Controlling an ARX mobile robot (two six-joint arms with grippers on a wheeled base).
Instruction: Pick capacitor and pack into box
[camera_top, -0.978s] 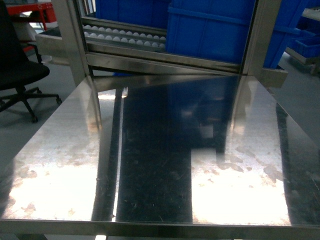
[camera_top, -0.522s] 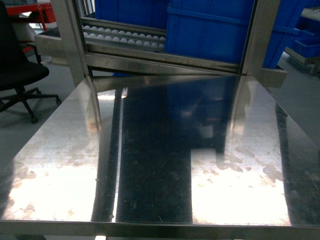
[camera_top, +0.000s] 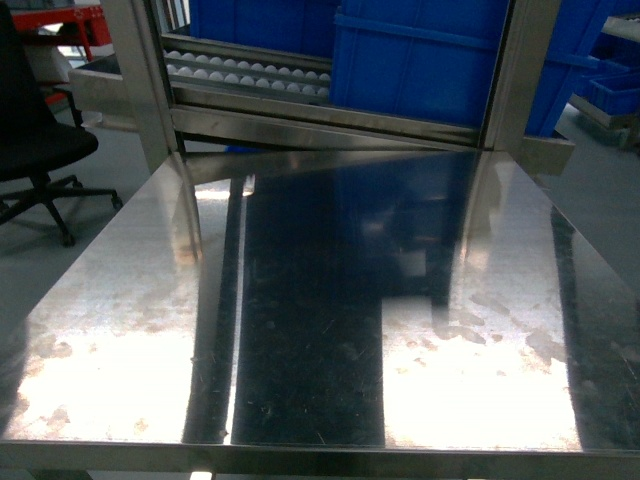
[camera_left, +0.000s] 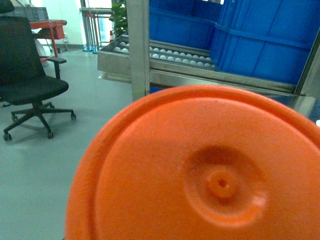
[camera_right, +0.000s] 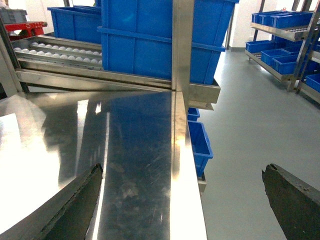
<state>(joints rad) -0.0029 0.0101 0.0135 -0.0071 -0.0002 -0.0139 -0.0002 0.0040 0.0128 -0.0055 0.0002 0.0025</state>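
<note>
Shiny stainless-steel worktable (camera_top: 330, 330) fills the head view, with pale stains and bright light patches on its surface. Behind it stands a metal frame with a roller rack (camera_top: 250, 72) and large blue plastic bins (camera_top: 420, 60). No arm and no gripper shows in this view.

At far left, on the grey floor, stands a black swivel office chair (camera_left: 31, 85). The left wrist camera sees mostly a round orange plastic disc (camera_left: 200, 170) with a raised rim and a small dimple in its middle; it sits directly in front of the camera and hides the left gripper, so I cannot tell whether that gripper is open or closed.

The right gripper (camera_right: 180, 200) hangs over the right edge of the worktable. Its two dark fingers (camera_right: 75, 205) stand wide apart with nothing between them. Ahead of it are the frame post and the blue bins; to its right, more small blue bins (camera_right: 287, 42) sit on shelves.

The pale pink box and the capacitor appear in no view.
</note>
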